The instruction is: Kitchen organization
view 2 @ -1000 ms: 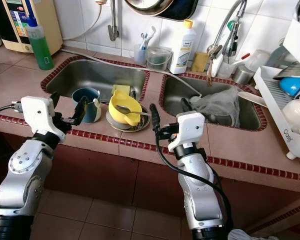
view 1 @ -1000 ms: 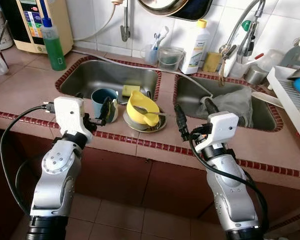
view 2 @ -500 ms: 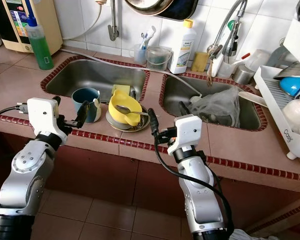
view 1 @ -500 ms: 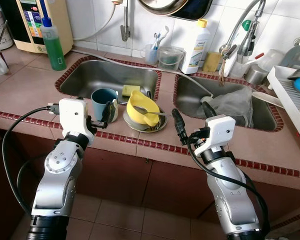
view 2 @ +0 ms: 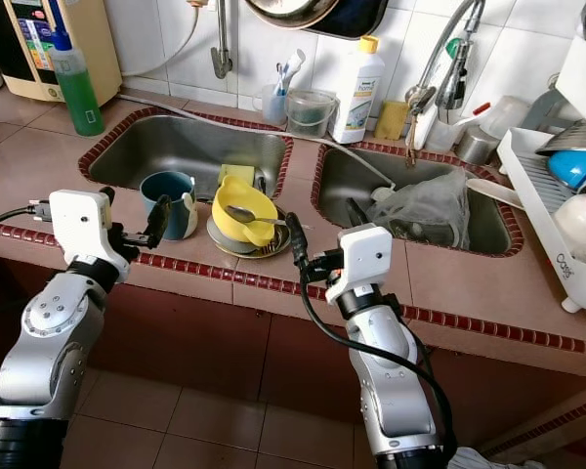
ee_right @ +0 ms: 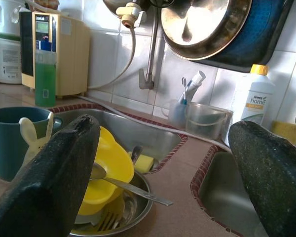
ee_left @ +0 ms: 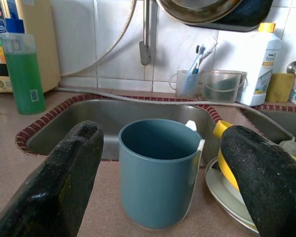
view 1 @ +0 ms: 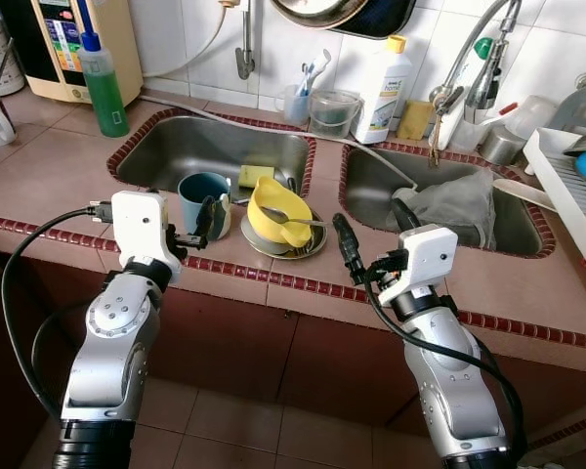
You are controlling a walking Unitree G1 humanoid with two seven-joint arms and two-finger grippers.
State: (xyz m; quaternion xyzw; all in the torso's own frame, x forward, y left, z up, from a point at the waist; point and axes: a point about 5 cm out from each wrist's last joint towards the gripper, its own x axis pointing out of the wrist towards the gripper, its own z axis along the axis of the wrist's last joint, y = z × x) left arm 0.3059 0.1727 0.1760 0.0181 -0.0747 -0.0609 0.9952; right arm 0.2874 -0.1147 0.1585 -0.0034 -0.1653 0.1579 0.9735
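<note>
Brown-tiled kitchen counter (view 1: 49, 176) with two steel sinks, the left sink (view 1: 215, 149) and the right sink (view 1: 439, 210), runs across the middle of the frame beneath a white tiled wall. One blue mug (view 1: 201, 201) stands on the counter edge left of centre, just beside one steel plate (view 1: 308, 244) carrying one yellow bowl (view 1: 269, 210) tilted on its side with one spoon (view 1: 295, 221) resting across it; the right wrist view also catches one fork (ee_right: 106, 220) on that plate. The left gripper (view 1: 189, 227) hovers at the mug, fingers spread apart with the mug framed between them and not touching. The right gripper (view 1: 371, 237), fingers also spread wide and grasping nothing, hangs over the counter edge lower centre, just right of the plate. One green bottle (view 1: 104, 86) stands at upper left next to a beige appliance (view 1: 73, 44). One white bottle (ee_left: 259, 64) with a yellow cap, its label reading "home", stands against the wall at upper right of centre. One grey cloth (view 1: 459, 200) lies in the right sink
</note>
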